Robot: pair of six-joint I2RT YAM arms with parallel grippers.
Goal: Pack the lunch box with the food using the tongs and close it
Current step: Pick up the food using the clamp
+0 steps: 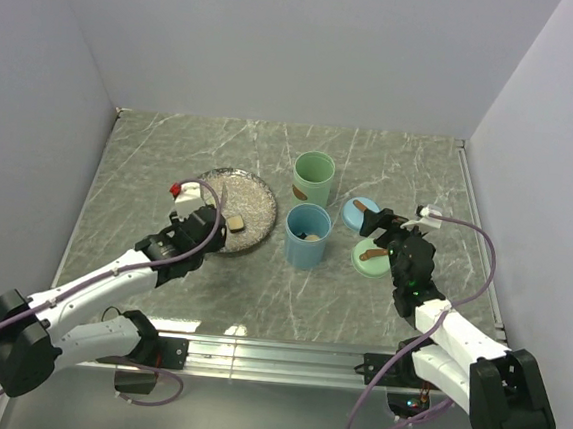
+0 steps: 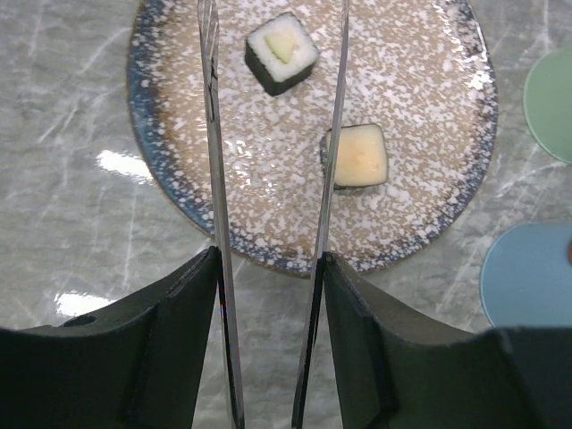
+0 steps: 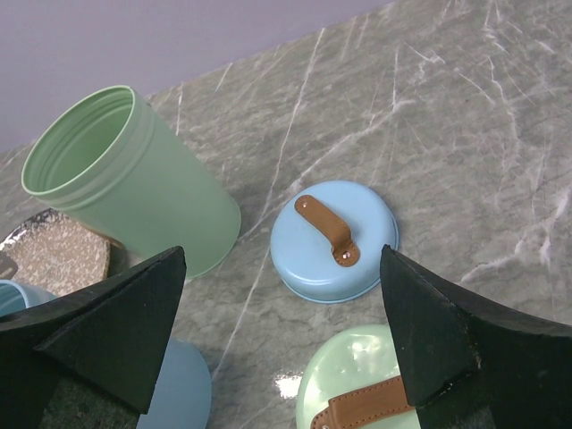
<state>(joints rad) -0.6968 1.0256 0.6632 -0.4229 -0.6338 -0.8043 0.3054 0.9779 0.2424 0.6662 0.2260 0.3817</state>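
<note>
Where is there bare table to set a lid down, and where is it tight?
Bare table runs along the far wall behind the plate and green cup, and in front of the blue cup toward the near edge. Tight: the cluster of cups, blue lid and green lid.

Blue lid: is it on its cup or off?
Off. The blue lid lies handle-up on the table, and the blue cup stands open.

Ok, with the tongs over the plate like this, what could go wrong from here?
1. The green-centred roll sits skewed between the arms of the tongs; a squeeze could spin it out across the plate.
2. One tong arm crosses the edge of the beige-topped piece, so closing may nudge it aside.
3. The blue cup has a narrow mouth; a carried piece might miss.
</note>
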